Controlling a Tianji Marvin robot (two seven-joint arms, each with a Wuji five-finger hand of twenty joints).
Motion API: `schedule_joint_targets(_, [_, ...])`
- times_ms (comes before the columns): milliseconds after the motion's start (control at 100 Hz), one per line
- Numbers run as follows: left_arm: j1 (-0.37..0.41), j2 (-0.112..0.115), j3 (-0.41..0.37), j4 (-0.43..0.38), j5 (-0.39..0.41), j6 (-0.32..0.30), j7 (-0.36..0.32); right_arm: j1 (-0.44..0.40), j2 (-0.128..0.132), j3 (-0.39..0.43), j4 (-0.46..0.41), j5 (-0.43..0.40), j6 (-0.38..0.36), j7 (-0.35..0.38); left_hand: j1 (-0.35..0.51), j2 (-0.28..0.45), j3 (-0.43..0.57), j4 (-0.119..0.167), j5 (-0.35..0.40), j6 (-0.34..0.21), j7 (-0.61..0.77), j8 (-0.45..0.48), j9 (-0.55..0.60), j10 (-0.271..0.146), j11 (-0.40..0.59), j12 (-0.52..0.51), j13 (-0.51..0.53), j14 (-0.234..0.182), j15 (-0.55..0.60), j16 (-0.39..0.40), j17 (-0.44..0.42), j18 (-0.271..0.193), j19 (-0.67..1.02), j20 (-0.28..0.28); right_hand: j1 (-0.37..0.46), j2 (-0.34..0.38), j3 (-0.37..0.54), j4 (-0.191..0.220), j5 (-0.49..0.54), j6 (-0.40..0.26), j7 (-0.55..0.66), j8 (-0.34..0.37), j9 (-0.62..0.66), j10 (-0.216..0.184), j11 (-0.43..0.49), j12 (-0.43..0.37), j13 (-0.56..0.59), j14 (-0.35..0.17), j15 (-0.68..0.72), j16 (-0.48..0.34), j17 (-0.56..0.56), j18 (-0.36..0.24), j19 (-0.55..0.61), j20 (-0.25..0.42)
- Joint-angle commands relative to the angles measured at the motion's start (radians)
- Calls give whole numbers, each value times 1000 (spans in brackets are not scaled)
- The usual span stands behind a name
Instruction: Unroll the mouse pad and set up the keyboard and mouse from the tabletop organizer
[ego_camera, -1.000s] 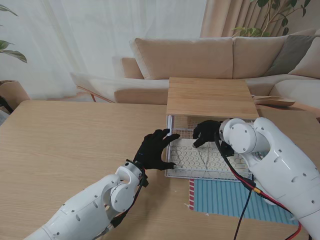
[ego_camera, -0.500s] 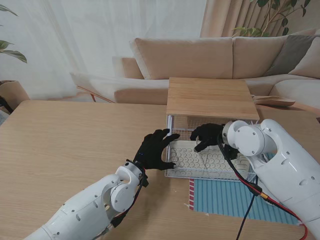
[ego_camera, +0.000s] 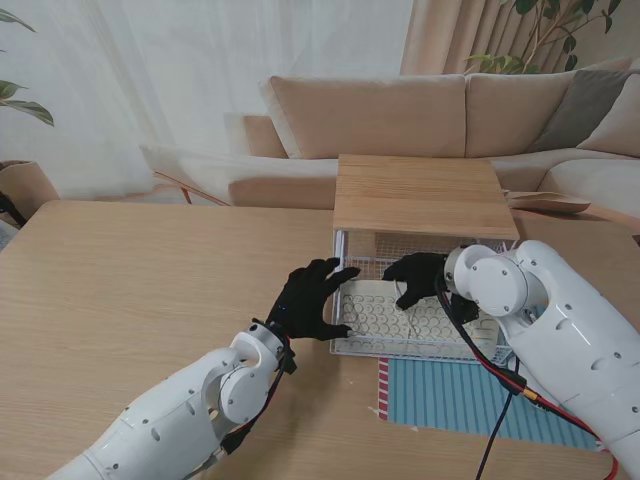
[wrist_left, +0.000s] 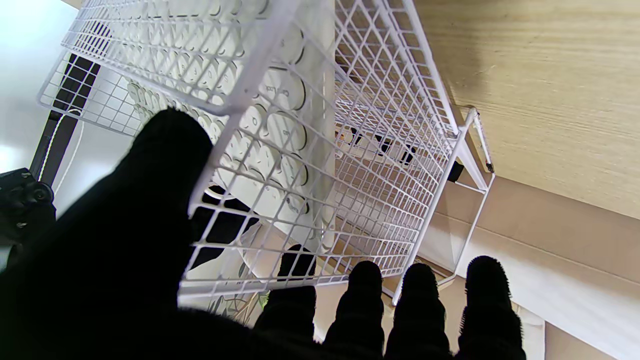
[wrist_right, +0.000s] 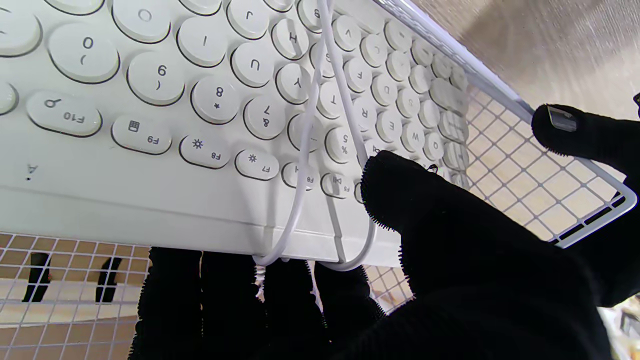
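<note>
The white round-key keyboard (ego_camera: 385, 315) lies in the pulled-out white wire basket (ego_camera: 400, 347) of the wood-topped organizer (ego_camera: 418, 193). My right hand (ego_camera: 420, 272) grips the keyboard's far edge. In the right wrist view its thumb (wrist_right: 425, 210) presses on the keys of the keyboard (wrist_right: 200, 100) and its fingers (wrist_right: 225, 300) curl under the edge, with a white cable (wrist_right: 307, 150) looped over the keys. My left hand (ego_camera: 312, 298) is spread against the basket's left side, its thumb (wrist_left: 150, 200) at the wire rim (wrist_left: 250, 90). I cannot make out the mouse.
A blue striped mouse pad (ego_camera: 460, 395) lies flat on the wooden table (ego_camera: 130, 290), nearer to me than the basket. My right arm's black and red cables (ego_camera: 500, 375) hang over it. A beige sofa (ego_camera: 420, 110) stands beyond the table.
My right hand has stayed closed on the keyboard's far edge and moved down a little inside the basket. My left hand has stayed where it was.
</note>
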Motion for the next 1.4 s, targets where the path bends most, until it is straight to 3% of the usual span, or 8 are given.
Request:
schedule_joint_targets(0, [-4,2,-10,8,-1,2,-14,-33,-4,-26,33,-12,-16,33,71,21,128,20,-5,49,-14,-12,-16,-53,5,-10,-27,-31,10,0,-8,1,-30,24,6,-40,35,28,80,-112,99,17,65,-62,64,18,90,-72,7,-3,16,-18,26,3])
schedule_joint_targets(440, [-5,3,-10,7,0,5,-16,-30,-9,-51,82,-25,-33,-10,72,26,131,20,-3,51,-14,-11,-16,-53,5,-11,-25,-30,11,-3,-7,1,-29,21,-9,-66,68,18,134,-126,190,65,157,-65,135,114,185,-86,147,73,83,-7,112,38])
schedule_joint_targets(550, [-5,3,-9,7,0,5,-16,-37,-10,-44,81,-10,-28,-13,71,29,130,20,-4,55,-15,-12,-17,-52,5,-11,-26,-30,11,-3,-7,1,-29,21,-2,-78,48,-39,131,-137,279,93,191,-65,182,188,217,-98,237,136,107,-5,152,69])
schedule_joint_targets(670, [-5,3,-10,7,0,5,-17,-52,-11,-21,72,18,-16,-11,71,28,128,21,-4,57,-16,-12,-17,-51,5,-11,-26,-30,11,-3,-8,2,-29,20,10,-85,33,-60,121,-153,342,107,197,-72,197,227,231,-99,249,152,123,5,158,78])
schedule_joint_targets(840, [-6,3,-10,7,0,7,-18,-72,-8,5,51,46,-6,7,72,26,129,21,-4,57,-17,-13,-17,-51,4,-11,-26,-30,11,-3,-7,2,-29,19,21,-85,33,-49,110,-153,336,78,181,-66,171,231,333,-40,71,63,262,118,32,-29])
schedule_joint_targets(990, [-7,2,-8,6,1,6,-17,-76,-6,2,61,40,-27,7,72,27,129,21,-4,60,-20,-14,-17,-52,4,-11,-26,-31,11,-3,-7,1,-29,19,17,-76,55,-15,120,-132,261,45,174,-57,144,200,336,-55,40,47,273,80,32,-39])
schedule_joint_targets(1230, [-6,3,-10,4,2,8,-18,-77,-7,-10,81,37,-58,-11,73,25,132,21,-3,62,-22,-15,-17,-52,4,-10,-26,-29,11,-3,-7,1,-27,19,63,-96,60,-49,152,-134,185,26,187,-57,151,183,334,-82,74,55,263,11,64,-9])
schedule_joint_targets(1390, [-6,3,-9,3,2,9,-17,-86,-13,-11,91,14,-84,-54,71,26,132,20,-3,62,-23,-15,-17,-52,4,-10,-26,-30,11,-3,-6,1,-26,18,142,-128,53,-97,157,-237,472,-55,264,-55,158,193,391,-74,140,72,309,37,154,51])
